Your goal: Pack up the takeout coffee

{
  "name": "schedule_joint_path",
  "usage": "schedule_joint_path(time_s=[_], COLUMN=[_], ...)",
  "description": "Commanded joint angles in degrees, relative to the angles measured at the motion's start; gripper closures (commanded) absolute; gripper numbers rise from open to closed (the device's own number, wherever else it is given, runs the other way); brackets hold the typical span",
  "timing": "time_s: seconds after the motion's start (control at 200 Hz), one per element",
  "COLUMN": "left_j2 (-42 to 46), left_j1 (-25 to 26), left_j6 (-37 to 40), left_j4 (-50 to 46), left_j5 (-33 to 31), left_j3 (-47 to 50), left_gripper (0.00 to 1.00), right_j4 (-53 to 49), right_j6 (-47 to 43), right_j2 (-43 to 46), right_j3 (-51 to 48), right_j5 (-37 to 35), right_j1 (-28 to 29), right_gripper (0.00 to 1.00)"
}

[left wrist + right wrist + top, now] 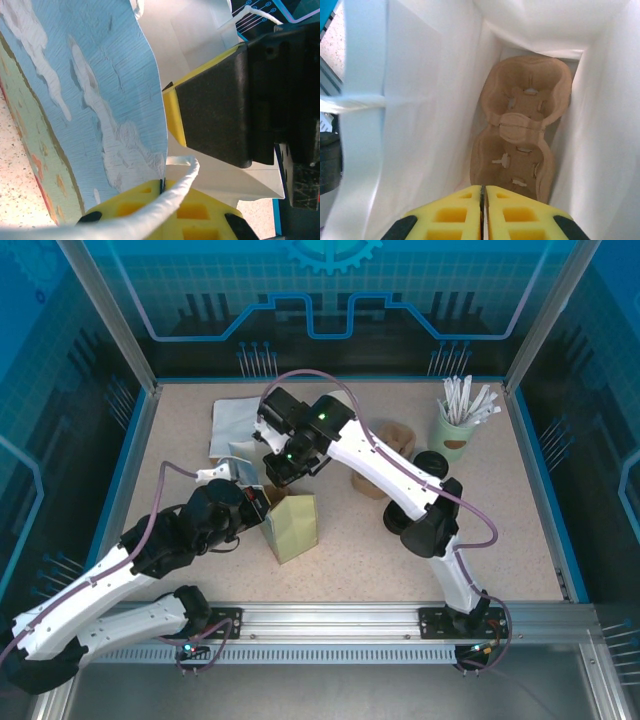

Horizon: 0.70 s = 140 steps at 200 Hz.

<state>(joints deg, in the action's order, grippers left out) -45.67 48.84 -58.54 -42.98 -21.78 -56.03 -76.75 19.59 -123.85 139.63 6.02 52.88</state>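
We note a speckled counter (520,530) within blue walls (330,300). Coffee (432,463) stands right of centre. Left claw (161,187) is clamped on the bag (292,525) rim. Right claw (482,192) is closed and empty, at the bag's mouth.

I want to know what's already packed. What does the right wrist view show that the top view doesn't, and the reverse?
Right wrist: the bag's white inside, with a brown tray lying on its bottom beyond the shut right gripper. Top: the straw cup, a black-lidded coffee cup on the table, and the left gripper pinching the bag's rim. Both: the bag and the right gripper at its mouth.
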Motion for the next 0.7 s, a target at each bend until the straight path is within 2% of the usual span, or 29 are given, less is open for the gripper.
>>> schedule_joint_path(time_s=[0.0, 0.23, 0.39, 0.505, 0.695], left_j2=[-0.24, -1.00, -0.94, -0.48, -1.49], left_j1=[-0.41, -0.40, -0.41, -0.41, -0.41], left_j6=[1.44, 1.74, 4.02, 4.85, 8.43], left_j4=[1.24, 3.41, 2.57, 2.62, 5.79], left_j5=[1.38, 2.74, 2.87, 3.19, 6.75], left_j3=[1.08, 1.46, 0.08, -0.36, -0.58], left_gripper=[1.00, 1.00, 1.00, 1.00, 1.00], right_j4=[-2.25, -2.30, -9.22, -11.32, -11.96], right_j6=[1.55, 1.13, -2.13, -2.70, -2.50], right_j2=[-2.94, -3.65, -4.35, -1.40, 4.58], right_j3=[1.73, 3.19, 3.12, 0.94, -2.27], right_j5=[0.49, -2.53, -8.84, -11.74, -12.09], right_j1=[0.98, 2.35, 1.90, 0.53, -0.55], right_gripper=[0.88, 0.89, 0.89, 0.89, 0.88])
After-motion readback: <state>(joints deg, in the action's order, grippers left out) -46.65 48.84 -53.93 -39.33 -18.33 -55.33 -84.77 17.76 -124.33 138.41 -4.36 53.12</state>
